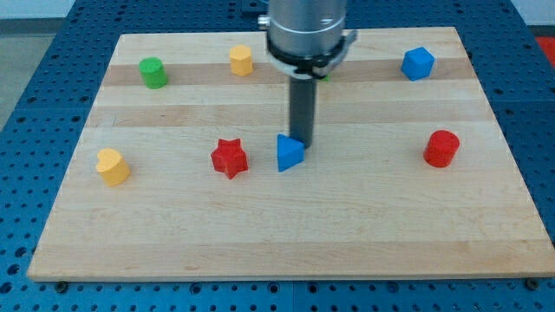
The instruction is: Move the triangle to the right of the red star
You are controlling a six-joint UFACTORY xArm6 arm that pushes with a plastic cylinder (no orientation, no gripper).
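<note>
1. Pale wooden board (286, 234) with lengthwise grain lies on a blue perforated bench; the red star block (230, 159), glossy plastic, serves as landmark.
2. The blue triangle block (290, 152) sits just right of the star, apart from it.
3. My tip (301, 140), a plain dark rod with no fingers and holding nothing, touches the triangle's far right edge.
4. I judge placement nearly complete; at most a slight nudge remains.
5. Well right of the star sits a red cylinder (441, 148).

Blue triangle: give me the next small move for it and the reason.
Probably none beyond a slight retreat: the blue triangle already sits just to the view's right of the red star, a small gap between them. My tip stands at its upper right edge, so lifting away toward the view's top avoids nudging it.
</note>
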